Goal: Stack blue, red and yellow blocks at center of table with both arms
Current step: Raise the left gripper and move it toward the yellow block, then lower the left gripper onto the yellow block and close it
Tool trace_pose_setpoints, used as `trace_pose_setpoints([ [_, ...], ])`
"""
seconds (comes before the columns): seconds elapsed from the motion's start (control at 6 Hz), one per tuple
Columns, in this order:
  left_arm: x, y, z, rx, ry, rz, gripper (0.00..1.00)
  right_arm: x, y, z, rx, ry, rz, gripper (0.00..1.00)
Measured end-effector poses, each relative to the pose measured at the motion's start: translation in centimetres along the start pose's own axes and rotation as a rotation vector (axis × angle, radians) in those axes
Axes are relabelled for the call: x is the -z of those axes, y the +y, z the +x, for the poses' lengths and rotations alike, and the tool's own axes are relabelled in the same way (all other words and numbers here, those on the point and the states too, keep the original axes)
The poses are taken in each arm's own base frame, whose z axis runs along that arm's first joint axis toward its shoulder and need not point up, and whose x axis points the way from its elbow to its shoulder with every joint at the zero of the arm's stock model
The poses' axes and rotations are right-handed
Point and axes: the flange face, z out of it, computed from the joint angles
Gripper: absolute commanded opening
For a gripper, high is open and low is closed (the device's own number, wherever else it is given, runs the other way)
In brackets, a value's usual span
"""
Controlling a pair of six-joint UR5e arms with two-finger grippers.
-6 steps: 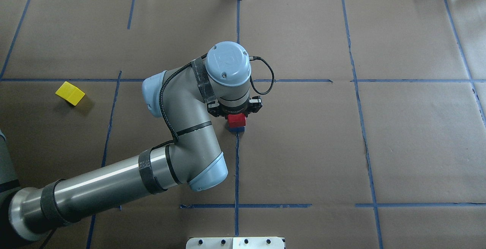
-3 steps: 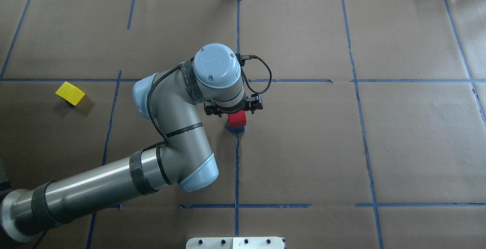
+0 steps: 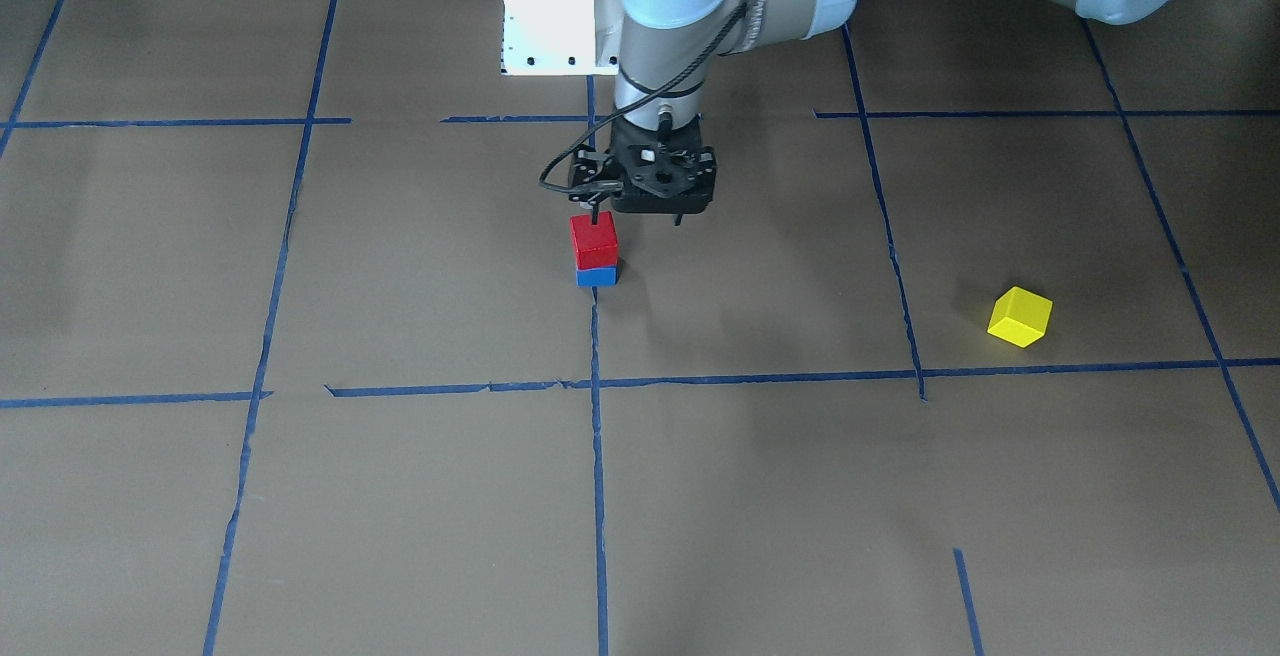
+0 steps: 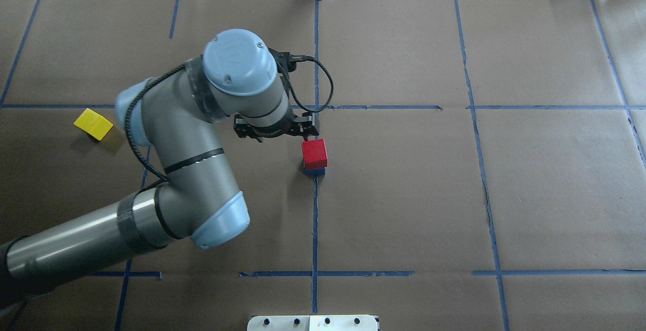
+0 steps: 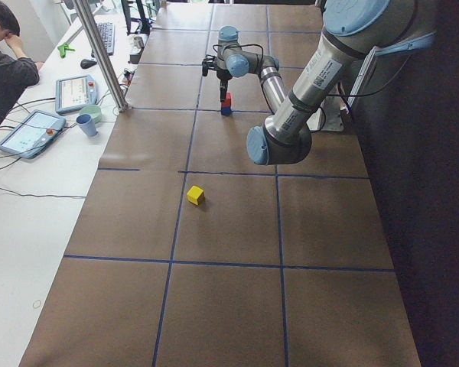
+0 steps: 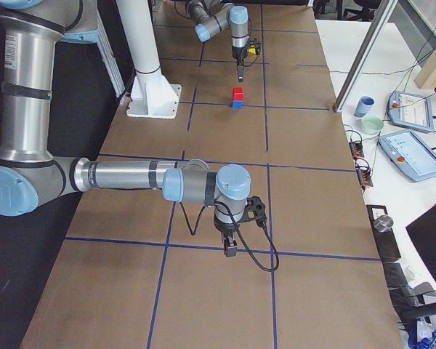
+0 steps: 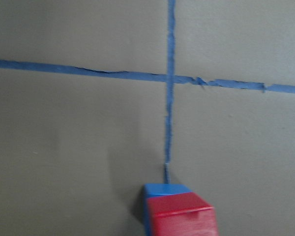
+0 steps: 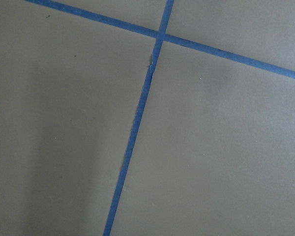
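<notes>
Red block (image 4: 315,153) sits on blue block (image 4: 314,172) at the worktop (image 4: 555,195) centre, on a tape line. Two of three are stacked. Faces look roughly flush in the front view, but I can't confirm squareness. Yellow block (image 4: 93,123) lies well apart on the robot's left side, turned out of line with the grid.

Left tool (image 3: 638,218): jaws spread, empty, hovering just beside the stack, a little above red's top as far as I can judge. One finger looks very close to red's far edge.

Right tool (image 6: 231,247): only visible from the side camera, so I can't tell whether it's open or closed. It hangs raised at the robot's right end, well apart from all blocks.

Risks as I see them:
- A sideways move lower down could let a finger or the cable loop (image 4: 325,86) clip red and shear it off blue. Lift first.
- Yellow is rotated. If the jaws aren't matched to its faces, they grip on corners and the glossy cube twists or pops out.
- Placing on a two-high stack, a small offset or a hard descent topples the lot. Any hidden offset in red makes it worse.
- If the right arm goes for yellow, it crosses the stack and the left arm, so there's a collision risk.
</notes>
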Motion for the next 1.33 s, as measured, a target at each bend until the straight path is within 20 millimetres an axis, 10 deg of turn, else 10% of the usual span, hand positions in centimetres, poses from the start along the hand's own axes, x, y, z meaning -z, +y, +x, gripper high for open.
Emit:
trace_pose_setpoints([
  [0.83, 0.1, -7.5, -32.6, -0.408, -0.073, -0.076, 1.0, -0.2, 0.1, 0.2, -0.002, -0.001, -0.004, 1.0],
  [1.33, -2.3, -8.8, -42.9, -0.399, -0.056, -0.092, 1.0, -0.4, 0.2, 0.3, -0.004, -0.002, -0.007, 1.0],
])
